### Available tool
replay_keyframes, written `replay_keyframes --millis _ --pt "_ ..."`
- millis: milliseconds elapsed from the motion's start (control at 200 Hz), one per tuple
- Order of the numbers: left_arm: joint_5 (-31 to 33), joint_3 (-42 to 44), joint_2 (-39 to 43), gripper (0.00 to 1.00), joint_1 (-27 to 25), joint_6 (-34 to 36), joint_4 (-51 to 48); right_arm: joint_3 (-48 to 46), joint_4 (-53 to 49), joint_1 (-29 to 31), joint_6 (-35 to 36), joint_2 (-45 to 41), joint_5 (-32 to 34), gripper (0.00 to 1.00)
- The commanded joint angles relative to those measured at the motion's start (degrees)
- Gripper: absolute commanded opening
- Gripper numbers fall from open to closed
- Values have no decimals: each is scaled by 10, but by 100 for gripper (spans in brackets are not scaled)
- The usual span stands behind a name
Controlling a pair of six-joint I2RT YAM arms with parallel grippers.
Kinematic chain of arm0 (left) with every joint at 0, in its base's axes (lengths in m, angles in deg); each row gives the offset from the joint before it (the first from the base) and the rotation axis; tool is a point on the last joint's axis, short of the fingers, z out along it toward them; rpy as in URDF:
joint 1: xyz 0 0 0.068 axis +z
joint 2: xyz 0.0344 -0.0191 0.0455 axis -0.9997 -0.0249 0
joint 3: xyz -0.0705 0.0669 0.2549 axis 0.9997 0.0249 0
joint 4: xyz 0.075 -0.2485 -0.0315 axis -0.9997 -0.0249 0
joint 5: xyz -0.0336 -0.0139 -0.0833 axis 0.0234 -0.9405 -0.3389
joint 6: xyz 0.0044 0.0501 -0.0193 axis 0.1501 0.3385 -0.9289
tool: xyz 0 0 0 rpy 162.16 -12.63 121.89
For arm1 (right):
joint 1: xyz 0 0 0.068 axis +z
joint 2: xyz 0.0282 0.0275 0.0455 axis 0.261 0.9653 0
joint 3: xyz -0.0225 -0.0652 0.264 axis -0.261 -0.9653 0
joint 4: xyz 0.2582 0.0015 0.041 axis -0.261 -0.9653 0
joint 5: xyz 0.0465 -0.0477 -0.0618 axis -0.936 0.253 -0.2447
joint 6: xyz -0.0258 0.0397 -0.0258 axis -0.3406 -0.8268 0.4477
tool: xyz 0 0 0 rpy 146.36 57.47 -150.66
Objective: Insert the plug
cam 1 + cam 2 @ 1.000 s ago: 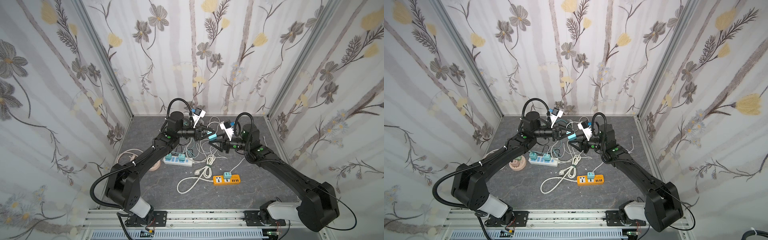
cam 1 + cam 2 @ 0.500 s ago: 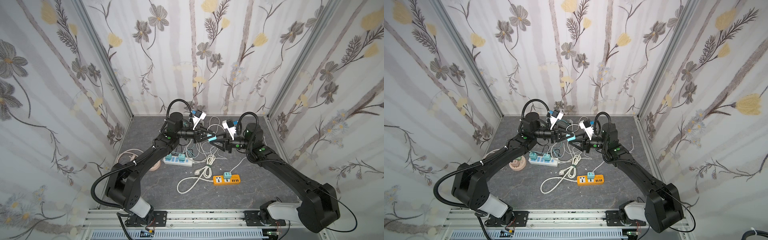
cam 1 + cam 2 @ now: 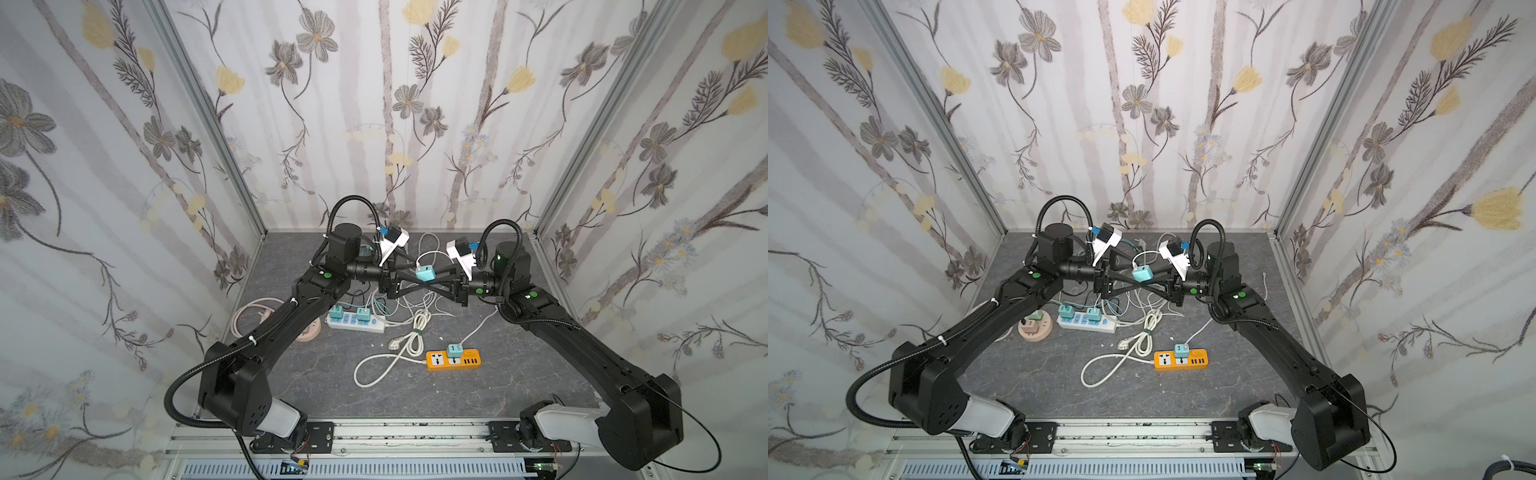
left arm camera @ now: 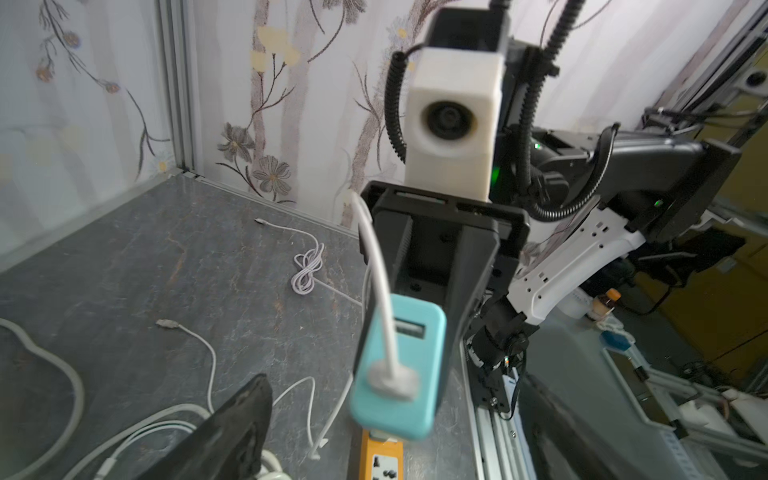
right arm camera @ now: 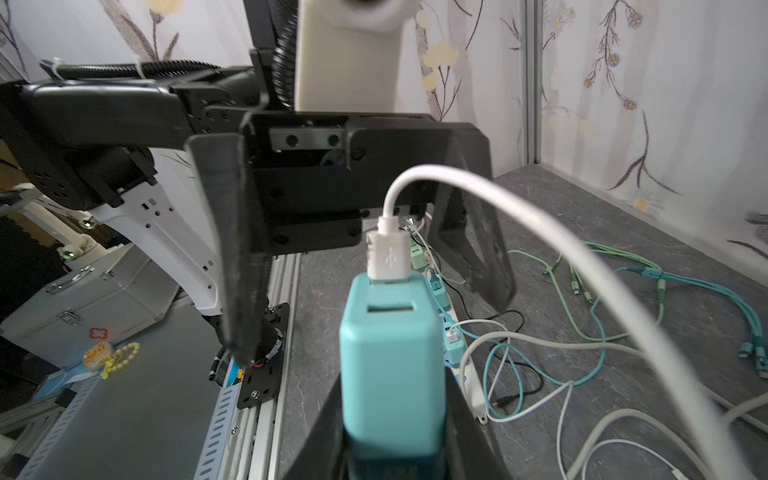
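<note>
We see flowered wall panels (image 3: pixel 374 104) around the grey desk (image 3: pixel 478 390). Green and teal cables (image 5: pixel 648 272) lie loose on the desk. A silver case (image 5: pixel 83 299) and yellow beads (image 5: pixel 120 353) sit beyond the rail.

The charger (image 3: pixel 425 274) hangs over the rear middle of the worktop (image 3: pixel 519 374), between the fingers of the right gripper (image 3: pixel 428 276) and inside the wider-set left gripper (image 3: pixel 431 281). Below it, left of centre, lies the long strip (image 3: pixel 355 322). The round socket (image 3: pixel 1036 328) sits further left, near the left edge. The short strip (image 3: pixel 454 359) lies right of centre, nearer the front. The cord (image 3: pixel 399 349) lies between the strips.
</note>
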Motion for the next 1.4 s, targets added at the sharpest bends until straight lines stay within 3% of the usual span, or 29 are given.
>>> replay_keyframes --millis 0,215,400,974,1279,1324,1394 --pt "61 -49 1 88 2 221 -249 46 -210 5 178 9 36 0" --pt "48 -155 -59 81 -1 301 -404 111 -328 40 284 24 123 0" --pt "22 -157 -63 75 -2 307 -397 173 -413 72 337 50 188 0" --pt "-31 -110 -59 49 -1 266 -323 267 -440 136 358 92 205 0" --pt "-41 -113 -64 18 4 274 -341 321 -501 147 379 141 226 0" --pt "-38 -113 -63 19 4 273 -343 329 -511 147 381 146 230 0" --pt "-35 -111 -63 36 5 273 -343 340 -526 147 386 154 231 0"
